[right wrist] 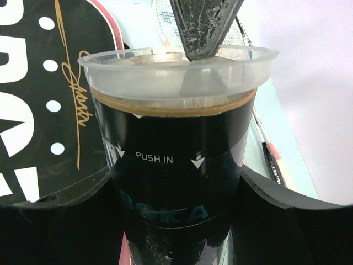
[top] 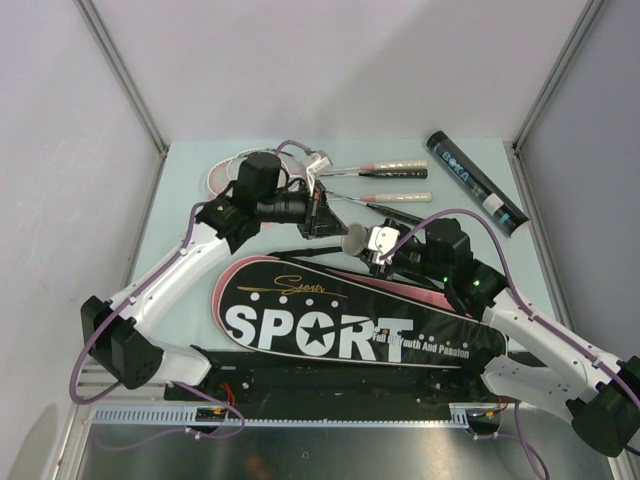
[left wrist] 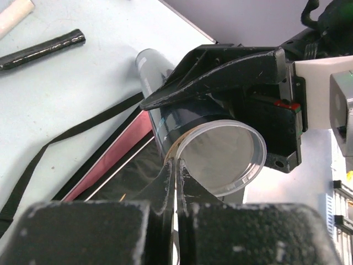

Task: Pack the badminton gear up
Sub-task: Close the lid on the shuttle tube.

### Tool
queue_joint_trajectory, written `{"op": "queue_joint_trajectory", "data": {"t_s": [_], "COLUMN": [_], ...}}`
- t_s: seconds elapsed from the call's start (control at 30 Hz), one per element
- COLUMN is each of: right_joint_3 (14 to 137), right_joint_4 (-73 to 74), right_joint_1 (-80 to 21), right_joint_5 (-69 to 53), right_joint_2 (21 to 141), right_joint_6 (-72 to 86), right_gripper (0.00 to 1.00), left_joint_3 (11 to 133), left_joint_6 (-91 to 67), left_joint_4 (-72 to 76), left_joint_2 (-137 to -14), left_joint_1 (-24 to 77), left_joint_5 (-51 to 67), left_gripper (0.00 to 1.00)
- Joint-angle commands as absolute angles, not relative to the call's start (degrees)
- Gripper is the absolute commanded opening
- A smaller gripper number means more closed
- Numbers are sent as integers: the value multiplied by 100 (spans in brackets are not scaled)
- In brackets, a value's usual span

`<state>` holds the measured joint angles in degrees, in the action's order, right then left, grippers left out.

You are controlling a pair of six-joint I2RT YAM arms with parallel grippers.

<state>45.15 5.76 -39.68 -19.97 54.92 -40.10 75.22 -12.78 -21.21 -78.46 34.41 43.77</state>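
Held tube and cap. My right claw [right wrist: 176, 175] clasps a dark tube [right wrist: 165, 127] by its body, one finger on each side, the tube lying roughly level well above the table. Its wall is glossy black, with white "PUSH IN" lettering between two arrows, teal print lower down and a tan ring just under the mouth. A clear plastic cap [right wrist: 138, 83] sits on that mouth. My left claw [left wrist: 176, 168] is pinched tight on the cap's rim, fingers together with only the thin plastic between them.

Surroundings. Both claws meet over the middle of the table, above the upper edge of a black racket bag [top: 330, 320] with pink trim, marked "SPORT" in white. The bag's black strap [left wrist: 55, 143] trails across the surface beside it. Behind my left arm lie the rackets [top: 385, 172], with pale and black handles pointing right; the arm covers part of their heads. A second tube [top: 477, 183] rests diagonally at the far right, well apart from the held one.

Setting. The table [top: 190, 190] is pale teal. Plain pale-grey walls [top: 330, 60] with metal posts close it in on three sides.
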Motion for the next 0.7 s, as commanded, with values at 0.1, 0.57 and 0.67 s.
{"op": "queue_joint_trajectory", "data": {"t_s": [0.1, 0.57, 0.67], "right_joint_3": [4825, 4834, 4825], "right_joint_4": [272, 106, 44], "right_joint_1": [-4043, -4175, -4166], "right_joint_5": [-1943, -1934, -1934], "right_joint_2": [5335, 5335, 5396], "right_joint_6": [-4052, -4043, -4043], "right_gripper": [8, 7, 7], "left_joint_3": [7989, 8367, 8446], "left_joint_6": [-624, -299, -229], "left_joint_4": [-2829, -3384, -3419], "left_joint_2": [-7840, -8095, -8060], "left_joint_1": [3621, 4034, 4174], "left_joint_5": [3367, 2453, 1988], "left_gripper": [0, 0, 0]}}
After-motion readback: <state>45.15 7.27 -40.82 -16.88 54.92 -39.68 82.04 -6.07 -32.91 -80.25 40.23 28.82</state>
